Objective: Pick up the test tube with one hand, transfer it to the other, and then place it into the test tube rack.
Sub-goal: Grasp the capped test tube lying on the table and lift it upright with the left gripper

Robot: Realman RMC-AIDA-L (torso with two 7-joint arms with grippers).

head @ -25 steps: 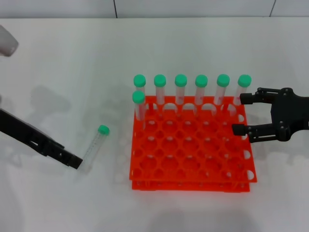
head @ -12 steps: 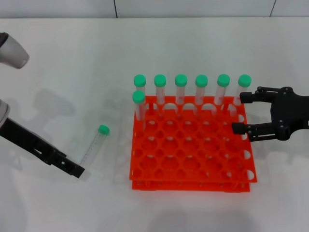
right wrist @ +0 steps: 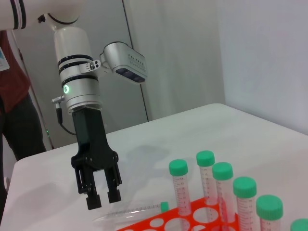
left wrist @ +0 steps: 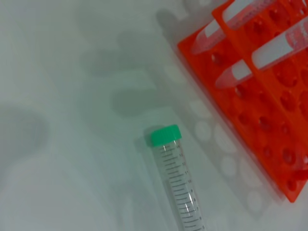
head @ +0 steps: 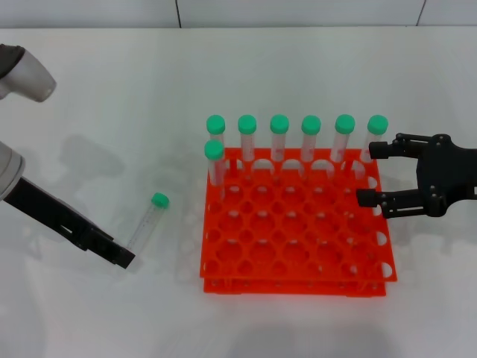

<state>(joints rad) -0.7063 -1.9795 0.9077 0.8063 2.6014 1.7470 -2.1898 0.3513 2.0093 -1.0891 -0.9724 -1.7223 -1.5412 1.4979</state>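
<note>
An orange rack (head: 297, 231) holds green-capped clear tubes (head: 279, 138); both grippers (head: 119, 257) black.

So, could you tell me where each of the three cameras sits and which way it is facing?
Head view: above, looking down at the table; shows the orange rack, the loose test tube, the left gripper and the open right gripper.
Left wrist view: close over the lying test tube and a rack corner; no fingers visible.
Right wrist view: low beside the rack, facing the left gripper, open above the tube.
All three share the tube and rack.
</note>
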